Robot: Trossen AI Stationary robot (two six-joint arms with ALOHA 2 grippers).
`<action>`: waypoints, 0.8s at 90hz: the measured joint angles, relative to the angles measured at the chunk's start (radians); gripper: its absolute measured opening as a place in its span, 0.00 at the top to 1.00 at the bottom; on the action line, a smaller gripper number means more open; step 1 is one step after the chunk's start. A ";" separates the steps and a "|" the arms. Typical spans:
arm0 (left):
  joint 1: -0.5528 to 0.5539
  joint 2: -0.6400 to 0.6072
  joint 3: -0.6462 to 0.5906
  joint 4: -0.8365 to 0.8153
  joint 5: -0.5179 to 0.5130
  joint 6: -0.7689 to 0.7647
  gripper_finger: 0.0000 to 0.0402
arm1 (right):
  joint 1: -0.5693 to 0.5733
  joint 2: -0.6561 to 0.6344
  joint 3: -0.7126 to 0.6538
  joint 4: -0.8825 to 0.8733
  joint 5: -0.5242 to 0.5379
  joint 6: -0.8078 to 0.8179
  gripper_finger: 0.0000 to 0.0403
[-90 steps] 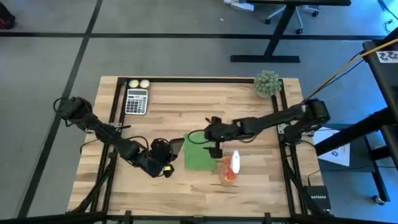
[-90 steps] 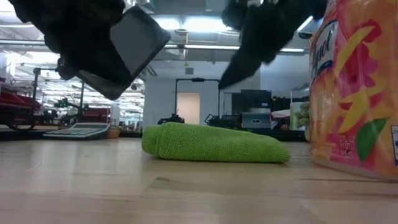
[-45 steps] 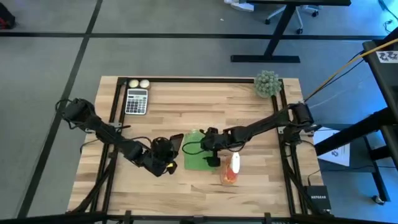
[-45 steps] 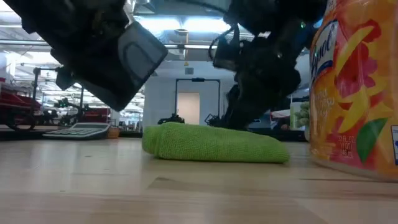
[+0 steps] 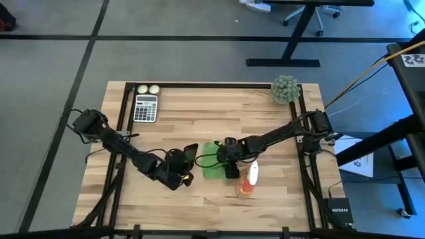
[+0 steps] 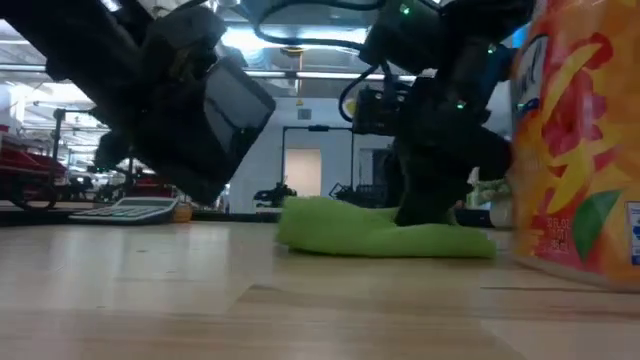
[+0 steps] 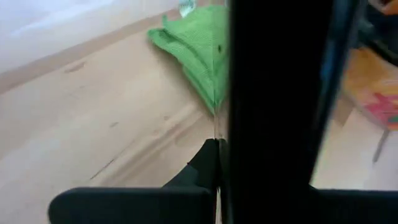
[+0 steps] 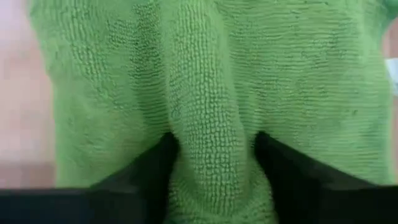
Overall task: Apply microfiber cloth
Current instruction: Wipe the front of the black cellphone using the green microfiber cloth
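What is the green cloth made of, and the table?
The cloth looks like soft microfiber fabric: tiny fuzzy loops in rows, bunching into a fold between the right gripper fingers. The table looks like pale wood: long planks with grain, matte finish.

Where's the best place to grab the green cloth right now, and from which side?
Grip the raised fold in the middle of the microfiber cloth, coming straight down from above. It lies low on the table, and the right gripper already straddles that ridge, fingers on either side.

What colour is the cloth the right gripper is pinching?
Bright green microfiber cloth; clearest in the right wrist view.
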 joint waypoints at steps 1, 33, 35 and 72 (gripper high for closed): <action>0.001 0.000 0.000 0.005 0.000 0.005 0.97 | 0.000 -0.005 -0.001 -0.003 0.000 0.000 0.68; 0.046 0.014 0.000 0.069 0.031 0.053 0.97 | 0.028 -0.287 -0.008 -0.021 0.046 -0.079 0.94; 0.046 0.020 0.000 0.084 0.044 0.053 0.97 | 0.033 -0.293 -0.009 -0.020 0.051 -0.084 0.95; 0.080 0.214 0.002 0.367 0.195 -0.008 0.97 | 0.099 -0.271 -0.008 0.142 0.102 -0.112 0.99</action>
